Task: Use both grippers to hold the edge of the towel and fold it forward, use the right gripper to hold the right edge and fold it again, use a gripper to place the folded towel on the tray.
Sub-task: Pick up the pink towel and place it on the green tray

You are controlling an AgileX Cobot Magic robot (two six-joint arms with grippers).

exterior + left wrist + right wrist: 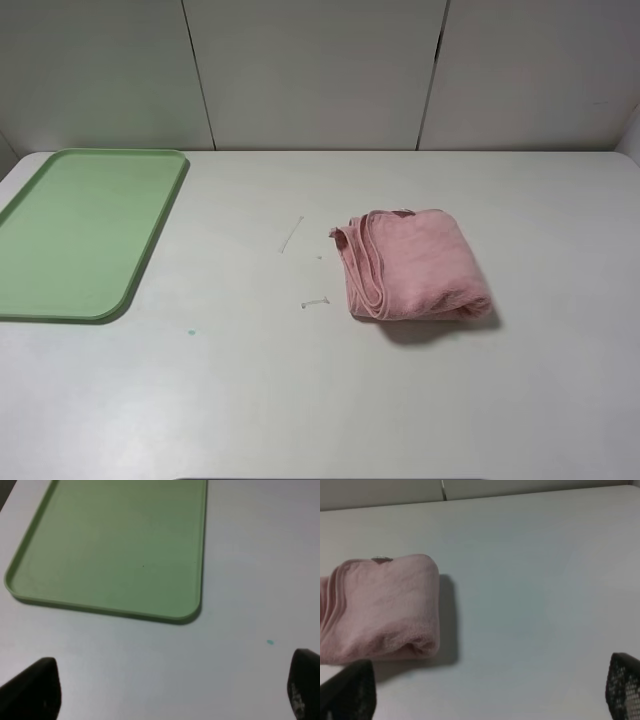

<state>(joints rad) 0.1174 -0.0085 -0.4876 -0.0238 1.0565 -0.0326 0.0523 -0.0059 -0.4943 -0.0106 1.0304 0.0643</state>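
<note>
Lying between pink towel (pixel 415 265) and green tray (pixel 75 230), two small white scraps (pixel 314 302).

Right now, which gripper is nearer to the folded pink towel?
Right. The right gripper has the folded pink towel just ahead of its jaws; the left gripper faces the green plastic tray, with no towel in its view.

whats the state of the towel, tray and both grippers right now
towel: folded thick, lying on the table, not held
tray: flat on the table, nothing on it
left gripper: open, holding nothing
right gripper: open, holding nothing
</note>
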